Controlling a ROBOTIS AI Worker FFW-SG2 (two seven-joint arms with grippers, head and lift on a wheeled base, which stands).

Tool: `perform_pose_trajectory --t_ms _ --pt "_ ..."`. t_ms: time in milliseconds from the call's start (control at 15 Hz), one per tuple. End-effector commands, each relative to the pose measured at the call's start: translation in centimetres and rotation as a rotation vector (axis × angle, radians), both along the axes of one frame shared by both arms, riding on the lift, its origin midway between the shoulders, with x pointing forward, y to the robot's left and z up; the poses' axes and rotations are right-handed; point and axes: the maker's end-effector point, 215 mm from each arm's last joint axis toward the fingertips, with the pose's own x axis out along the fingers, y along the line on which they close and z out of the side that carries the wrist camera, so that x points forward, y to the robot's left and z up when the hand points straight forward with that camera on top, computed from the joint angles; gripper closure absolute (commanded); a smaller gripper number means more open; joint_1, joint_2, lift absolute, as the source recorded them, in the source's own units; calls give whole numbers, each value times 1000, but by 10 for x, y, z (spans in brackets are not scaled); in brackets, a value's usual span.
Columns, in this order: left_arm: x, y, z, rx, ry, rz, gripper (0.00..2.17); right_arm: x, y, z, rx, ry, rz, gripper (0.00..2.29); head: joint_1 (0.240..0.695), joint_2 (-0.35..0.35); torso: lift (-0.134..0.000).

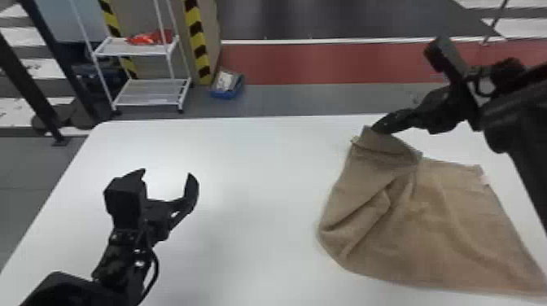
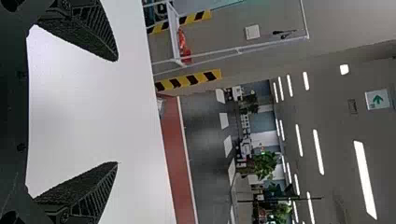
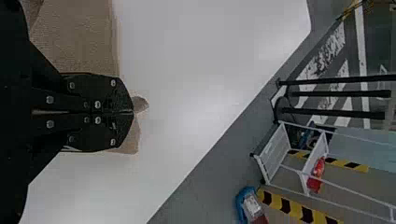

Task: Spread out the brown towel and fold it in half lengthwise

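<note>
The brown towel (image 1: 439, 219) lies on the right half of the white table, wide toward the near right, with folds and creases on its left side. At its far left corner my right gripper (image 1: 380, 128) is shut on the cloth, which rises to the fingertips. In the right wrist view the right gripper (image 3: 133, 112) has its fingers together, a small tip of towel (image 3: 140, 103) poking out beyond them. My left gripper (image 1: 169, 179) is over the table's left part, apart from the towel. Seen from its wrist, the left gripper (image 2: 116, 112) stands wide open with nothing between its fingers.
The white table (image 1: 244, 162) extends between the left gripper and the towel. Beyond its far edge stand a white wheeled rack (image 1: 150, 91) and a blue bin (image 1: 228, 85) on the floor. Dark posts rise past the table's far left corner.
</note>
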Motion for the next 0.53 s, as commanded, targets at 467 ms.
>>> perform_pose_trajectory --t_ms 467 --pt "-3 37 13 -4 -46 58 83 44 143 134 230 -237 -77 1541 599 178 -125"
